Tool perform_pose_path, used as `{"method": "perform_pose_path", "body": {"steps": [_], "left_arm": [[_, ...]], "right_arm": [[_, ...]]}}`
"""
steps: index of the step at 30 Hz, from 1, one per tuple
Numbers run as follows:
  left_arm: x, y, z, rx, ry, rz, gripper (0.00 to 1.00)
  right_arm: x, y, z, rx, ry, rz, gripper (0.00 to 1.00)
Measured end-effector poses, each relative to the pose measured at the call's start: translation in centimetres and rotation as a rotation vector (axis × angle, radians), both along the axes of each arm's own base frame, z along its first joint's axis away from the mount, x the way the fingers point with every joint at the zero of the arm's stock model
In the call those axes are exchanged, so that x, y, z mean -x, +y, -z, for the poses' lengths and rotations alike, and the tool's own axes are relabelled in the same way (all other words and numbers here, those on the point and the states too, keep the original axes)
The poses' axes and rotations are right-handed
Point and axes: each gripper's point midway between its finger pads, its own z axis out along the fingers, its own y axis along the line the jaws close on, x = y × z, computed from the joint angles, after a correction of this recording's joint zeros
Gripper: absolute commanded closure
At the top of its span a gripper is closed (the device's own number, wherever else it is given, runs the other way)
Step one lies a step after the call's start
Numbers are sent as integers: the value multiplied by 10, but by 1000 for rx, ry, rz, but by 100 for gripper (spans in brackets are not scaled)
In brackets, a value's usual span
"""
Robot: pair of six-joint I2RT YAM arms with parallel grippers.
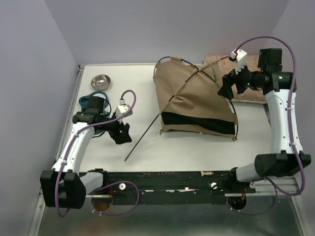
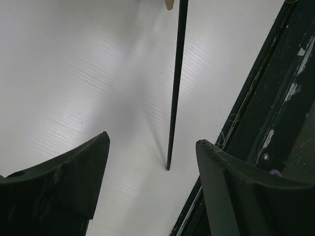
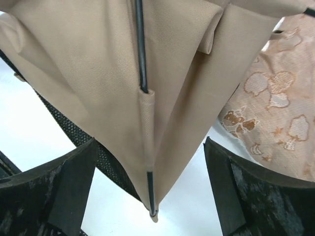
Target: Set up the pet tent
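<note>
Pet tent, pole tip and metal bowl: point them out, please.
pet tent (image 1: 194,98), top view, tan fabric front.
pole tip (image 2: 169,164), left wrist view, pole's free end.
metal bowl (image 1: 100,81), top view, bare inside.

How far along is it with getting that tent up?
Partly. Done: poles are threaded through the pet tent, which sits half-raised and slumped. In hand: the right tool is open around a pole sleeve, gripping nothing; the left tool is open over the tip of the loose pole on the table. Left, probably: seat that pole and stand the tent up.
</note>
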Motion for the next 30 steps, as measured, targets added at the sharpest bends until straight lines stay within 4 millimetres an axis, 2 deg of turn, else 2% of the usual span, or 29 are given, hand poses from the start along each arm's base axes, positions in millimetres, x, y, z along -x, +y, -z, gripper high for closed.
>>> {"method": "perform_pose_path", "body": {"steps": [3,6,7,9,11,13,16,19,20,22,23,25,26,30], "left_arm": [[6,0,1,-16,-2,49,19],[13,2,8,-37,25,99,18],[15,3,10,-41,30,106,17],[16,4,11,-44,21,107,17],[17,3,10,-49,-14,108,17],[22,0,10,-55,-34,138,17],[29,-9,18,-65,-43,200,18],[36,-15,36,-79,-26,231,21],[38,-17,41,-81,-14,237,22],[36,-22,49,-82,-3,243,23],[34,-23,51,-82,-1,241,23],[28,-27,54,-78,-5,232,23],[25,-28,55,-75,-10,225,23],[13,-33,57,-59,-7,182,23]], "right_arm": [[15,3,-19,-7,-76,-21,4],[37,17,-42,-6,-176,-110,4],[45,25,-48,4,-209,-156,4],[66,58,-56,13,-266,-294,5],[91,92,-55,5,-285,-437,8],[108,112,-49,-8,-279,-531,10],[116,127,-25,-16,-259,-597,12],[129,138,29,4,-260,-668,16],[138,143,48,15,-270,-703,19],[153,151,82,43,-312,-784,33],[158,156,96,60,-341,-819,36],[160,167,116,92,-412,-862,35],[157,173,123,105,-454,-871,28],[146,194,147,155,-616,-885,24]]}}
